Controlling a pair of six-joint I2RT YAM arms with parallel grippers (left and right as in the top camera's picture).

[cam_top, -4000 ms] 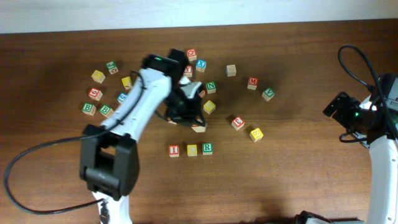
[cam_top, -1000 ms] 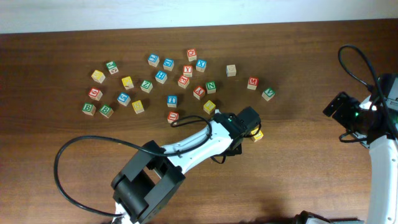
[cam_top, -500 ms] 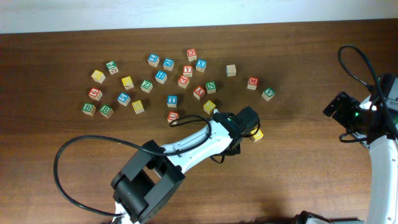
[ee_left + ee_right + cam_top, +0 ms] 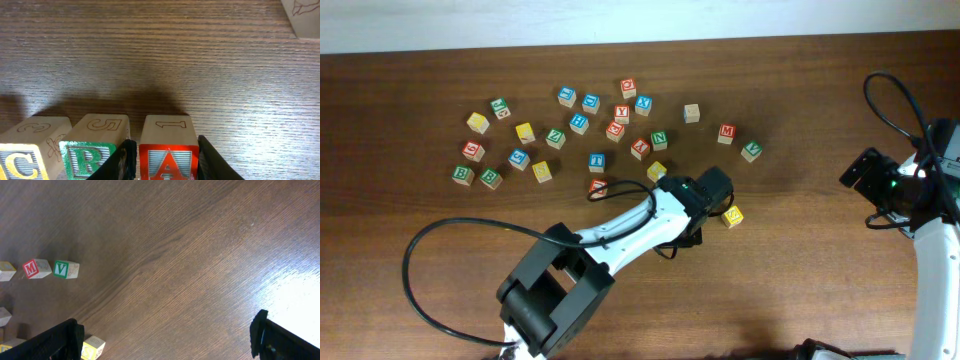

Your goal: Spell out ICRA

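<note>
Dark wooden table (image 4: 800, 250): your left gripper (image 4: 165, 160) jaws stand narrowly apart, flanking the red "A" wooden letter cube (image 4: 167, 137); can't tell if they pinch it. It sits at 3 o'clock of the green "R" cube (image 4: 95, 150), just beside it. Your right gripper (image 4: 170, 340) gapes wide, holding nothing.

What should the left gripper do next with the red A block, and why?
Probably open wider and lift straight up. In the left wrist view the red A sits level with the green R right beside it and the yellow C, with the left gripper straddling it closely. A sideways pull could knock the row crooked.
</note>
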